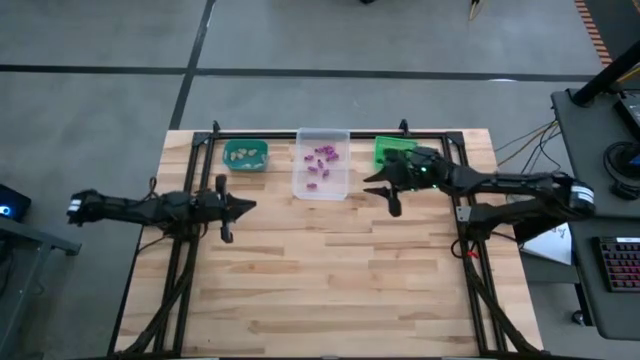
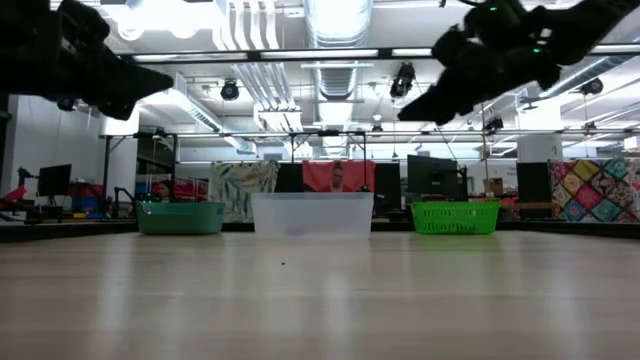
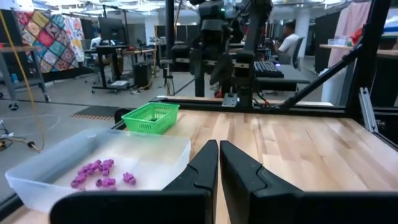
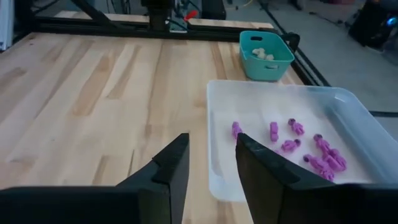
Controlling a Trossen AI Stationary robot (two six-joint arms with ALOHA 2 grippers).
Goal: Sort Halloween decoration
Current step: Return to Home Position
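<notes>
Small purple plastic trinkets (image 4: pixel 287 146) lay flat in the clear rectangular plastic bin (image 4: pixel 348 112), their long axes pointing every way. About nine were counted in the right wrist view, some overlapping. A few pale beige trinkets (image 4: pixel 261 55) were seen in the teal plastic bin (image 4: pixel 258 67). The contents of the green mesh bin (image 1: pixel 388 148) could not be made out in any view. Only the low view showed both arms raised off the wooden surface (image 1: pixel 330 280). The left gripper (image 1: pixel 245 206) was held with its fingers together. The right gripper (image 1: pixel 372 182), just beside the clear bin, was held with its fingers apart and nothing between them.
</notes>
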